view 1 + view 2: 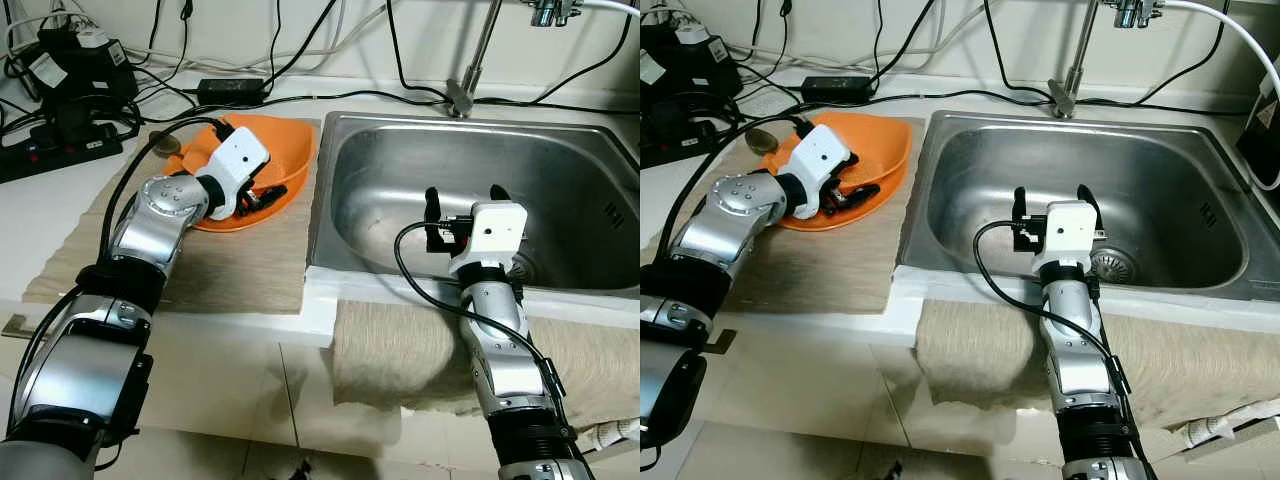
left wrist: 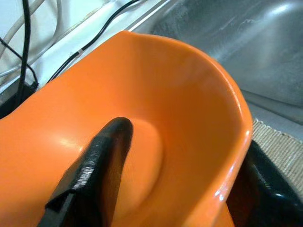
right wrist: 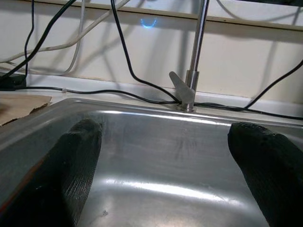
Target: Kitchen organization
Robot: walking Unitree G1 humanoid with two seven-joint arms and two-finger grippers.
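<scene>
An orange bowl [image 1: 285,160] rests on a woven mat [image 1: 230,270] left of the steel sink [image 1: 560,170], tilted on a second orange dish [image 1: 880,195] beneath it. My left gripper [image 1: 255,198] is open around the bowl's near rim. In the left wrist view one finger [image 2: 106,156] lies inside the bowl [image 2: 180,109] and the other sits outside under the rim. My right gripper [image 1: 465,200] stands open, about level over the front of the sink basin, with nothing between its fingers [image 3: 75,161].
A faucet [image 1: 470,70] rises behind the sink, and a drain [image 1: 1110,265] sits near the right gripper. Black cables, a power strip [image 1: 60,150] and adapters crowd the counter's back left. A beige towel [image 1: 400,350] hangs over the counter's front edge.
</scene>
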